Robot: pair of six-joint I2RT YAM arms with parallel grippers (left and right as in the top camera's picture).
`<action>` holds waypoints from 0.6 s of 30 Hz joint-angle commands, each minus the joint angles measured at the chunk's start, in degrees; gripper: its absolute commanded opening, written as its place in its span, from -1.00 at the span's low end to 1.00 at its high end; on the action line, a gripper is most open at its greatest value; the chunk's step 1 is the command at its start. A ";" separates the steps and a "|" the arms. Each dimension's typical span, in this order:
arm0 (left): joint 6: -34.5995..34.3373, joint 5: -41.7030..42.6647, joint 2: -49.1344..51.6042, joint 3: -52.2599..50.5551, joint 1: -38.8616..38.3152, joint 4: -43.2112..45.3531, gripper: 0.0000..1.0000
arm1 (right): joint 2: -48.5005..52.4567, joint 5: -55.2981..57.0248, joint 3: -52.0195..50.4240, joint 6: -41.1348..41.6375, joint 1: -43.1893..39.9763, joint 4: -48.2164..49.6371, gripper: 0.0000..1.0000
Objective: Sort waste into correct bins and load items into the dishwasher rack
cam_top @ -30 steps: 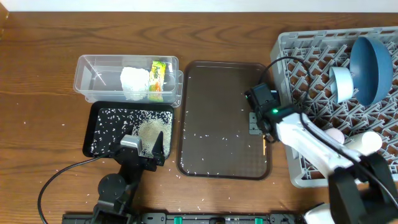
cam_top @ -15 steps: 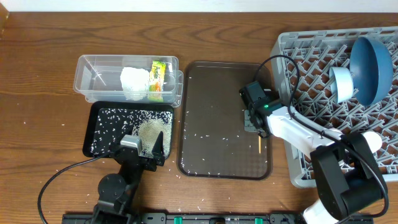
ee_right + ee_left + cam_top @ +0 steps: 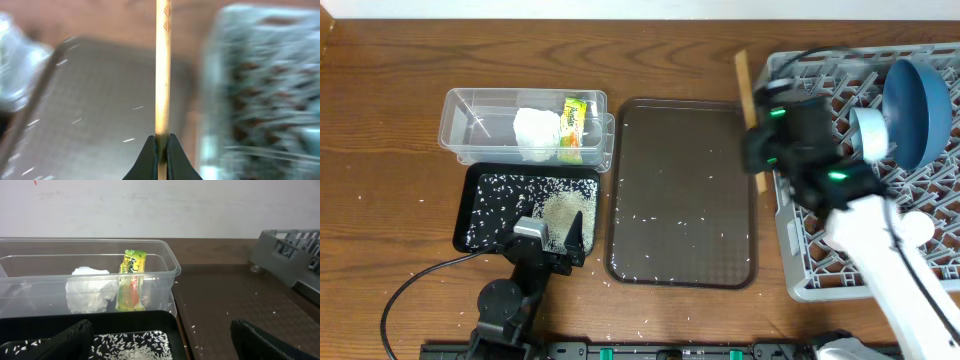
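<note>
My right gripper (image 3: 757, 158) is shut on a wooden chopstick (image 3: 744, 85), held in the air over the gap between the brown tray and the grey dishwasher rack (image 3: 800, 80). In the right wrist view the fingers (image 3: 150, 155) pinch the chopstick (image 3: 163, 70) near its lower end. The rack holds the deep-blue bowl (image 3: 920, 110), the light-blue dish (image 3: 868, 135) and a pale cup (image 3: 917, 228). My left gripper (image 3: 555, 235) is open and empty over the black tray (image 3: 480, 180) of rice (image 3: 135, 342). The clear tub (image 3: 460, 125) holds the tissue (image 3: 90, 290) and wrapper (image 3: 132, 280).
The brown serving tray (image 3: 680, 190) lies in the middle with scattered rice grains on it. Loose grains also lie on the wooden table around the black tray and near the front edge. The rack's corner (image 3: 290, 250) shows at the right in the left wrist view.
My right gripper has lifted the chopstick off the brown tray's right edge and swung it up and back toward the rack's left side. The left arm has not moved.
</note>
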 commanded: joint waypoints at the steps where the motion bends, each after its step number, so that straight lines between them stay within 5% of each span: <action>1: -0.50 -0.07 -0.39 -1.55 0.28 -0.79 0.80 | 2.27 1.70 -0.70 -8.09 -5.99 0.61 -0.98; 7: -0.50 -0.07 -0.39 -1.55 0.28 -0.79 0.81 | 10.71 0.15 -0.81 -8.59 -10.58 1.88 -0.98; 9: -0.50 -0.09 -0.39 -1.55 0.28 -0.79 0.81 | 13.27 0.24 -0.81 -8.57 -10.36 1.86 -0.80; 11: -0.52 -0.09 -0.39 -1.55 0.28 -0.79 0.80 | 13.84 -0.07 -0.81 -7.74 -10.36 1.68 -0.40; 18: -0.50 -0.07 -0.39 -1.55 0.28 -0.79 0.81 | 3.17 -3.43 1.36 -1.01 -9.94 -3.91 0.05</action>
